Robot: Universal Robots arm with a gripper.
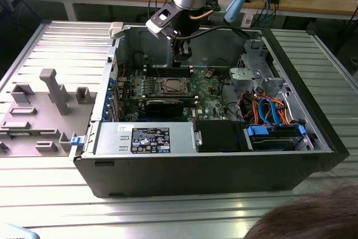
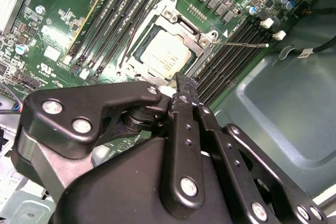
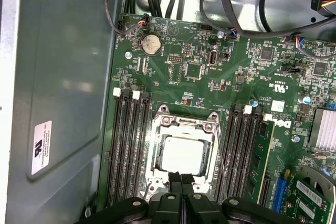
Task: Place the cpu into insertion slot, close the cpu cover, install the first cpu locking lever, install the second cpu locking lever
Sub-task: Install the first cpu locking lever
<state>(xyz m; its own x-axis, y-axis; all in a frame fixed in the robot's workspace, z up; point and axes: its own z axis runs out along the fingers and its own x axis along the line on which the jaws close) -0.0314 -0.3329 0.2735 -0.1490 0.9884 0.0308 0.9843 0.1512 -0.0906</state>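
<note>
The cpu (image 3: 184, 153) sits in the insertion slot (image 3: 156, 153) mid-way across the motherboard (image 3: 199, 66), inside an open computer case (image 1: 224, 166) on a ribbed metal table (image 1: 56, 194), with the gripper (image 3: 181, 178) over the slot's edge, jaws pressed together and empty.

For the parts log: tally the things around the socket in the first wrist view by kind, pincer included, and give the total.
cpu: 1
cpu cover: 1
coin battery: 1
pincer: 1
Total: 4
</note>
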